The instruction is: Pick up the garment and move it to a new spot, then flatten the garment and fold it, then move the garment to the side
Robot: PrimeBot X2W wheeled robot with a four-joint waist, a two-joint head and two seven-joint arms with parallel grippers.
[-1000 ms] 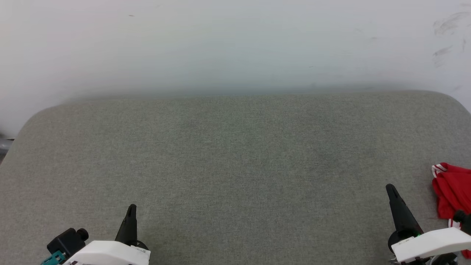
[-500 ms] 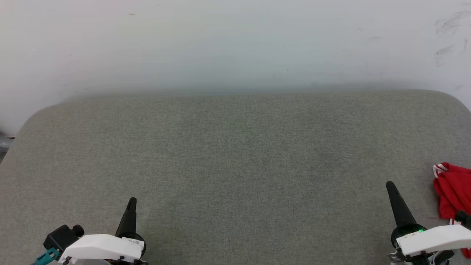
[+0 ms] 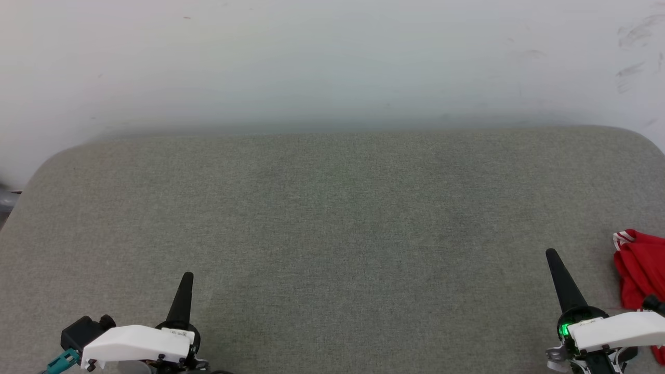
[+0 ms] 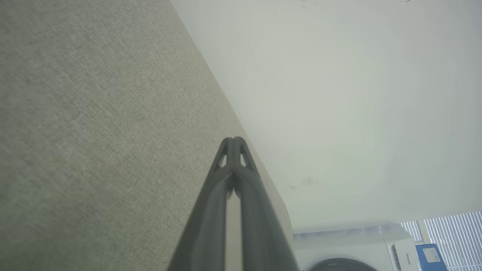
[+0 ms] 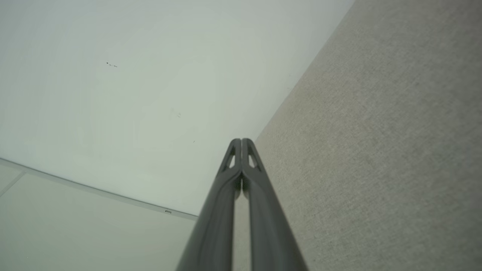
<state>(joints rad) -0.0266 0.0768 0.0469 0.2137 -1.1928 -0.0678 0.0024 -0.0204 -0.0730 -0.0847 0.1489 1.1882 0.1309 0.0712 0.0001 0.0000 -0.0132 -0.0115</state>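
The red garment (image 3: 641,270) lies bunched at the right edge of the head view, with a bit of red-and-white striped trim at its top; most of it is cut off by the frame. My right gripper (image 3: 552,255) sits at the lower right, just left of the garment and apart from it, its fingers pressed together with nothing between them (image 5: 241,141). My left gripper (image 3: 187,277) rests at the lower left, far from the garment, also shut and empty (image 4: 233,139).
A wide grey fabric surface (image 3: 332,223) with rounded far corners stretches before me, against a pale wall (image 3: 332,62). In the left wrist view a white washing machine (image 4: 350,248) stands beyond the surface's end.
Both grippers have slid a little further up the head view, and their white wrists have moved up too. The garment has stayed in place.
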